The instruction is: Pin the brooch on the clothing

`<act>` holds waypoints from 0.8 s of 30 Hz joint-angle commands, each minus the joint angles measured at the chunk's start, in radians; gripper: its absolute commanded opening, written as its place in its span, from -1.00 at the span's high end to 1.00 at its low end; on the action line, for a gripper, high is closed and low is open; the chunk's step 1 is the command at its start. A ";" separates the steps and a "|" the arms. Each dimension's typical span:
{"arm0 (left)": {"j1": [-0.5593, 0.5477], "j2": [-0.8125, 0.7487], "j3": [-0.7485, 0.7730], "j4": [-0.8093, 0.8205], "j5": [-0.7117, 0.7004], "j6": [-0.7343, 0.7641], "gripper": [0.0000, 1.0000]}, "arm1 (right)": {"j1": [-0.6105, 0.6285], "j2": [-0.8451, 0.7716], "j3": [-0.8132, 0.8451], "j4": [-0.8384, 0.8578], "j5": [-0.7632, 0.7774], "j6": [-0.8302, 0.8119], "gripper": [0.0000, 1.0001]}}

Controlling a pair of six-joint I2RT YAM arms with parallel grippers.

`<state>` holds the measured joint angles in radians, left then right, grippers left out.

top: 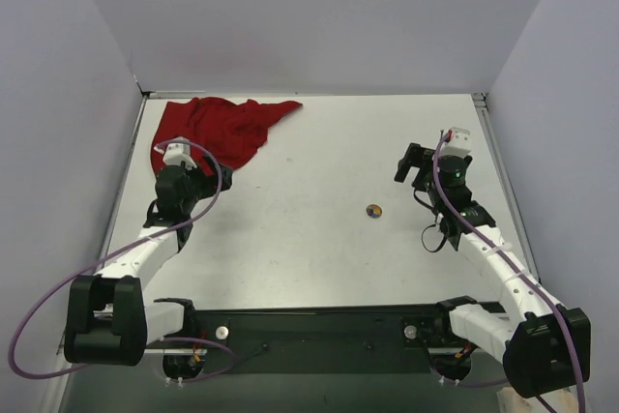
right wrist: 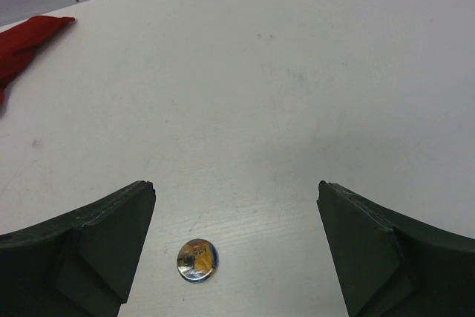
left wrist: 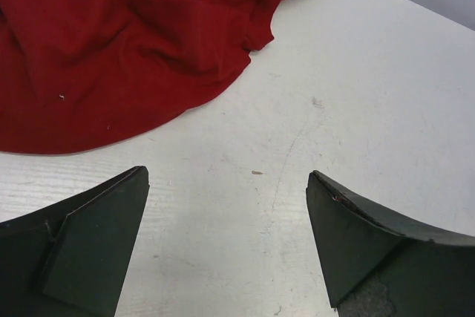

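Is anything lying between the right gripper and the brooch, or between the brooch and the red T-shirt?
Nothing visible does. The right gripper is open, with the brooch in plain sight near its fingers. Only bare table lies between the brooch and the T-shirt, which is bunched at the far left.

The overhead camera sits above and behind the arms' base plate (top: 309,321). From well away it looks down and forward over the whole tabletop (top: 319,152) to the back wall (top: 309,16). The left wrist camera rides just behind the left claw (left wrist: 228,176), low and close to the tabletop, and faces out between its tips at the near hem of the shirt (left wrist: 111,50). The right wrist camera looks likewise past the right claw (right wrist: 236,187), close over the badge (right wrist: 197,260). All three views share the shirt. The overhead and right wrist views share the badge.
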<state>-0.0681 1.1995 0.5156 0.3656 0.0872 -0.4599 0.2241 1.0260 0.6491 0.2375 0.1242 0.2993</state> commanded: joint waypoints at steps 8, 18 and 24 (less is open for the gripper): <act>0.010 0.028 0.121 -0.063 -0.067 0.011 -0.94 | 0.006 -0.014 0.015 0.002 -0.024 0.015 -1.00; 0.044 0.107 0.202 -0.092 -0.193 -0.065 -0.95 | 0.008 0.006 0.024 -0.020 -0.031 0.026 -1.00; 0.059 0.332 0.515 -0.402 -0.264 -0.077 -0.94 | 0.009 0.065 0.030 -0.009 -0.044 0.041 -1.00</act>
<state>-0.0227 1.4071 0.8238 0.1280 -0.1158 -0.5171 0.2245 1.0508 0.6487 0.2199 0.0937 0.3206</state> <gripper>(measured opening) 0.974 1.000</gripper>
